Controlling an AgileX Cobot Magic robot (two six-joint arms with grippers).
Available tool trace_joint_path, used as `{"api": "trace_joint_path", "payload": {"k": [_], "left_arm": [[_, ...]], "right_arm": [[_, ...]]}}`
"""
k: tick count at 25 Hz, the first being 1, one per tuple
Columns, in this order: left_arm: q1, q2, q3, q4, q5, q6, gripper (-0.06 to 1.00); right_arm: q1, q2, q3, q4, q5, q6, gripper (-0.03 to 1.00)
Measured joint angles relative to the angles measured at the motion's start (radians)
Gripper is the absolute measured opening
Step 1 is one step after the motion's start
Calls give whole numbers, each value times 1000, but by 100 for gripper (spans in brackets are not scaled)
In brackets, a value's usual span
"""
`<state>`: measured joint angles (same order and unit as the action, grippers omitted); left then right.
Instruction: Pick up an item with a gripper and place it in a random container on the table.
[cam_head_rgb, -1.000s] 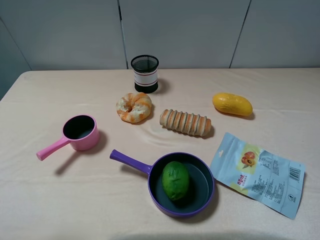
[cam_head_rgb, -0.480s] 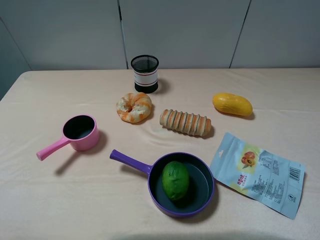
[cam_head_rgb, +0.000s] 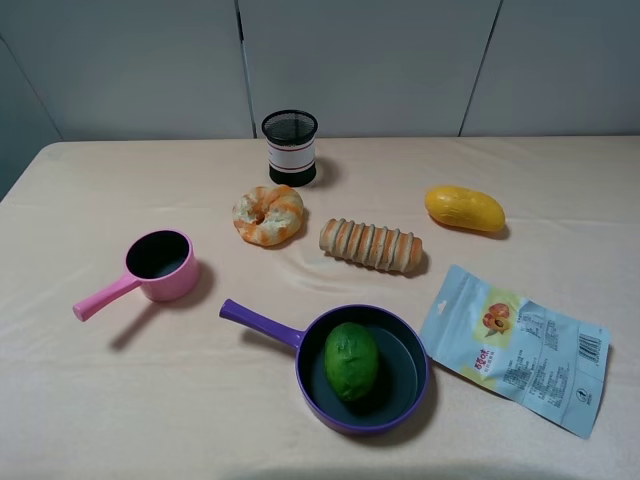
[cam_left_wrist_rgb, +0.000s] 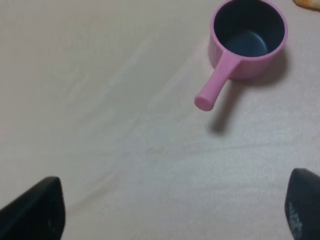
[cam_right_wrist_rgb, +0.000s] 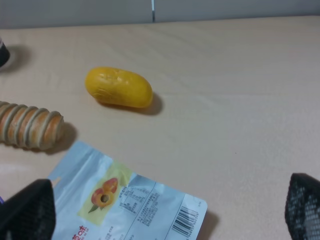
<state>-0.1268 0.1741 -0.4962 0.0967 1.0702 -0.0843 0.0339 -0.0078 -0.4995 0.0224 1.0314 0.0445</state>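
Green item (cam_head_rgb: 351, 361) sitting inside the purple pan (cam_head_rgb: 410, 385) on the table (cam_head_rgb: 150, 400). Left end effector (cam_left_wrist_rgb: 170, 212) spread wide, holding nothing, above bare cloth near the pink saucepan (cam_left_wrist_rgb: 248, 37). Right end effector (cam_right_wrist_rgb: 165, 210) likewise apart, empty-handed.

The left gripper (cam_left_wrist_rgb: 170, 212) hangs over the pale beige cloth-covered table (cam_left_wrist_rgb: 100, 100), with the small pink saucepan (cam_left_wrist_rgb: 218, 82) ahead of it and somewhat to its right, handle pointing back toward it. The right gripper (cam_right_wrist_rgb: 165, 210) hangs short of the pale blue foil snack packet (cam_right_wrist_rgb: 130, 205). The yellow mango-shaped toy fruit (cam_right_wrist_rgb: 118, 87) lies farther ahead, and the ridged brown bread roll (cam_right_wrist_rgb: 27, 125) ahead to its left. Left of this gripper sits the round purple frying pan (cam_head_rgb: 258, 324), with the green oval toy fruit (cam_head_rgb: 351, 361) in it.
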Motion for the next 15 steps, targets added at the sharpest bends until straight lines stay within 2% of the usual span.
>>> {"api": "trace_joint_path", "payload": {"k": [7,15], "left_arm": [[74,-91,0,-34,-14,66,88],[78,-177,0,-41,-14,84,88]], "right_arm": [[0,0,0,0,0,0,69],[0,0,0,0,0,0,69]]}}
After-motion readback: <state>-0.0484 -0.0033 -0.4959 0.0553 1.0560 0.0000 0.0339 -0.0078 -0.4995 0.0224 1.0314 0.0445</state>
